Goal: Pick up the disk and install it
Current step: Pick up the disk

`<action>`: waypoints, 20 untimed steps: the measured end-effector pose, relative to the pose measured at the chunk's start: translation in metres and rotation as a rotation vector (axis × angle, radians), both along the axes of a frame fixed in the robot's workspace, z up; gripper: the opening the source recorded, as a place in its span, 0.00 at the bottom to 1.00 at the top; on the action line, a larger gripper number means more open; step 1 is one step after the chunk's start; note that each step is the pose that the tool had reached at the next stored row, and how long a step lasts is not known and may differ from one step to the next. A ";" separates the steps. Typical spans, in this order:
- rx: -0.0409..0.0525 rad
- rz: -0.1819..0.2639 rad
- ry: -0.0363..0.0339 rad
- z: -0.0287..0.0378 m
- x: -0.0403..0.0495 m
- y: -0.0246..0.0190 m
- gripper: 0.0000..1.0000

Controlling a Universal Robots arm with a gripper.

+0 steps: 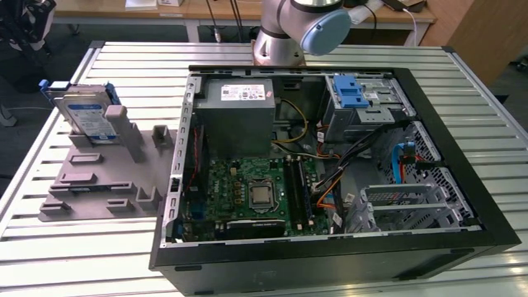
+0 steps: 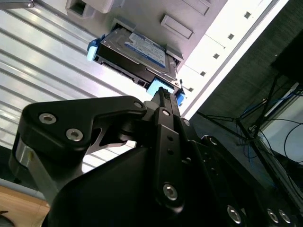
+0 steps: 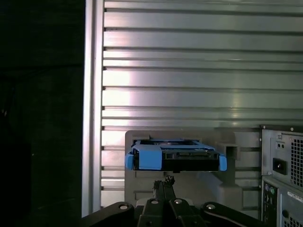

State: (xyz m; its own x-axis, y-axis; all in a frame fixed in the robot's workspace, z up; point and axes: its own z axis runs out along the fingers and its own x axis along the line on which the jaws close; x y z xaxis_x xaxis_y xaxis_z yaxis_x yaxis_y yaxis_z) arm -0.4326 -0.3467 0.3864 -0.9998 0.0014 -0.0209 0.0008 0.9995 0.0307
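At the exterior view's upper left, silver blue-framed disk (image 1: 86, 117) stands in grey stand (image 1: 91, 174).
Black gripper (image 3: 164, 181) clenched, empty, facing it.

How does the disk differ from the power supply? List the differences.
The disk stands tilted in the grey stand outside the computer case; the power supply sits inside it. The disk is slim with a blue frame; the power supply is a bulkier plain grey box. Both carry labels.
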 end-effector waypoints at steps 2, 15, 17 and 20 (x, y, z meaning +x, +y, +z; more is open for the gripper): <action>0.0000 0.009 0.0000 0.0000 0.0000 0.0000 0.11; -0.0017 0.068 -0.0001 0.0000 0.0000 0.0000 0.11; -0.0019 0.077 0.0000 0.0000 0.0000 0.0000 0.11; -0.0018 0.090 0.0000 0.0000 0.0000 0.0000 0.11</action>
